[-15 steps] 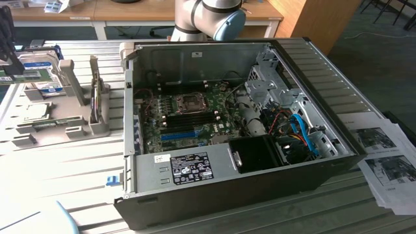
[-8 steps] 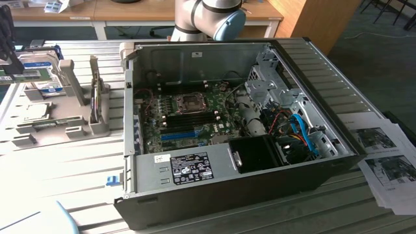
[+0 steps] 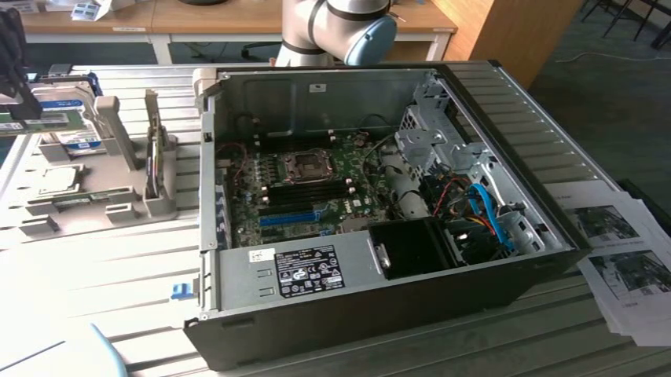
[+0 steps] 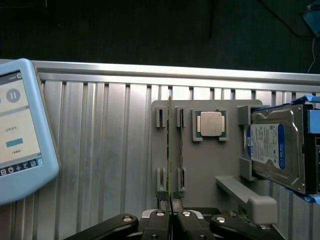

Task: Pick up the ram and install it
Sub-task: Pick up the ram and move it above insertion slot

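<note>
One end of the ram (image 4: 170,150) is hidden between the jaws; the hard drive (image 4: 277,145) runs off-frame.

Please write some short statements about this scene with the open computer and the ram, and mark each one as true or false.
1. The computer case lies open, with the motherboard showing. True.
2. The gripper is shut on the ram. True.
3. The ram is seated in the motherboard. False: it is in the gripper, in line with the slots of the gray holder.
4. On the gray holder, the processor chip sits between the ram's slots and the hard drive. True.
5. The printed papers lie at the exterior view's left of the computer case. False: they lie at its right.
</note>
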{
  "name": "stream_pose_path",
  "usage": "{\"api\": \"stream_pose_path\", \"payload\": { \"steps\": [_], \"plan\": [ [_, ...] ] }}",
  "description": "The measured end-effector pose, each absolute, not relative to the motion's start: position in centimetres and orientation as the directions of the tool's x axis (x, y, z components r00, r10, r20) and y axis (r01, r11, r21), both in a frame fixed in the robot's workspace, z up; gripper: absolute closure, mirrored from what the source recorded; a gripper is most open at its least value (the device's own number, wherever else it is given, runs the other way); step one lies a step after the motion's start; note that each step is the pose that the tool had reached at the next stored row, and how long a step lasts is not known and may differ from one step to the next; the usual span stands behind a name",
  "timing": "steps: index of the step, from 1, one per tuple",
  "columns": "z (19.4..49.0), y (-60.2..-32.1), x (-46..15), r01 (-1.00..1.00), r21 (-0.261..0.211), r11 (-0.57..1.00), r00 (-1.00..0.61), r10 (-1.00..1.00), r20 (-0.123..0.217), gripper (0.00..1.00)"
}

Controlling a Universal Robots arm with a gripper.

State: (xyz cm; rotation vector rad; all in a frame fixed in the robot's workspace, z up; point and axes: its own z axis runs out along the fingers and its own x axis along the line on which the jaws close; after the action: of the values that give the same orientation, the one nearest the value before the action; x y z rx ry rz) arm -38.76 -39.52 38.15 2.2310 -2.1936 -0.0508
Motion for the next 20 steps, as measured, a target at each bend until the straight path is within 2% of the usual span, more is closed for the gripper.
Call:
{"api": "stream_pose_path", "payload": {
  "steps": [20],
  "plan": [
    [38.1, -39.5, -35.8, -0.999, 0.032, -0.017, 0.017, -1.000, -0.014, 0.89]
  ]
}}
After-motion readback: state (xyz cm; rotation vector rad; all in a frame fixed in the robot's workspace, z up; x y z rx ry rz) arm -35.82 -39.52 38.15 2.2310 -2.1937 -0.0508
